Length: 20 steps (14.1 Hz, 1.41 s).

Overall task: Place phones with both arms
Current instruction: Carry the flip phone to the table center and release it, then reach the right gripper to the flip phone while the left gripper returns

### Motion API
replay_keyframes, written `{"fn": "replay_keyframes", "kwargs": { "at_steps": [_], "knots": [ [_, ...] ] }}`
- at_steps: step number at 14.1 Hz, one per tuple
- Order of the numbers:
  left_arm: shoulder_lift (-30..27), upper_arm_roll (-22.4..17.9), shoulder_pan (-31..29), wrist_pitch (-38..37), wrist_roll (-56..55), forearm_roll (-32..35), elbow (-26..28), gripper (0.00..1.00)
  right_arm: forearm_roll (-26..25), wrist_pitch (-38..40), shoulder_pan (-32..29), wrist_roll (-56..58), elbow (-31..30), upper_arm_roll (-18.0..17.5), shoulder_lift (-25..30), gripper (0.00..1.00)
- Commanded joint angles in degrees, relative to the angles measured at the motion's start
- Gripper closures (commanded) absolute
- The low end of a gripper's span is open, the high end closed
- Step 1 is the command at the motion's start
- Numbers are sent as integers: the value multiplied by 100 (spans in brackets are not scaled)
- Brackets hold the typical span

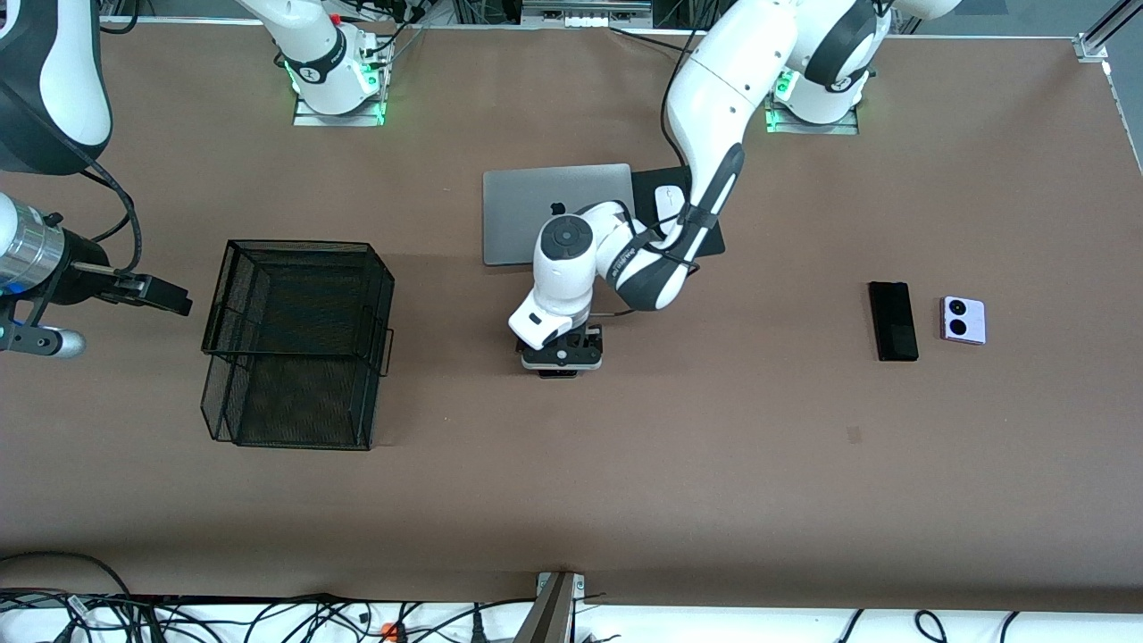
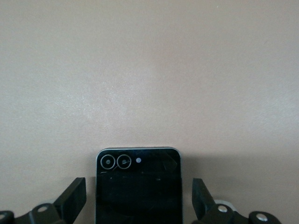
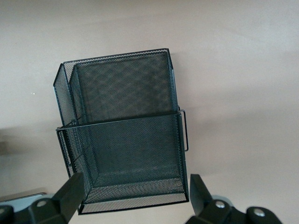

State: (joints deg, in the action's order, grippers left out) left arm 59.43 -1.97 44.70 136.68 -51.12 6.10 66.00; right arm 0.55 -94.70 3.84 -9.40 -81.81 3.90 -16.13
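My left gripper (image 1: 561, 357) is low over the middle of the table, nearer to the front camera than the laptop. It is open, and the small black flip phone (image 2: 138, 186) lies flat on the table between its fingers (image 2: 74, 196), with a gap on each side. In the front view that phone is almost wholly hidden under the hand. The long slim black slab (image 1: 893, 321) and the lavender phone (image 1: 963, 320) lie side by side toward the left arm's end. My right gripper (image 1: 165, 297) is open and empty, up in the air beside the mesh basket.
A black wire-mesh basket (image 1: 295, 344) with two compartments stands toward the right arm's end; it also shows in the right wrist view (image 3: 126, 135). A grey laptop (image 1: 536, 210) lies at the table's middle, with a white mouse (image 1: 668, 198) on a black pad (image 1: 647, 183) beside it.
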Motion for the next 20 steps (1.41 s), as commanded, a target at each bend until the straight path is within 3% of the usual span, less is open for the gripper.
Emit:
{"fn": "replay_keyframes", "kwargs": {
  "at_steps": [1, 3, 7, 12, 16, 20],
  "knots": [
    [-211, -137, 12, -798, -127, 102, -175, 0, 112, -48, -32, -89, -54, -12, 66, 0],
    [-465, -120, -206, -1003, -83, 110, -71, 0, 94, -40, -32, -45, -11, -12, 57, 0],
    [-1247, -111, -742, -1923, 898, 110, 859, 0, 41, 171, 107, -140, 359, -39, -189, 0],
    [-2345, -111, -1638, -2524, 2849, 146, 2089, 0, -46, 242, 1082, -800, 219, -39, -206, 0],
    [-3128, -111, -2473, -2489, 4230, 216, 3030, 0, 120, -372, 1662, -1684, 384, -65, -802, 0],
    [-3673, -111, -3133, -2218, 5022, 365, 3751, 0, 489, -1592, 2435, -2619, 596, -127, -1610, 0]
  ]
}}
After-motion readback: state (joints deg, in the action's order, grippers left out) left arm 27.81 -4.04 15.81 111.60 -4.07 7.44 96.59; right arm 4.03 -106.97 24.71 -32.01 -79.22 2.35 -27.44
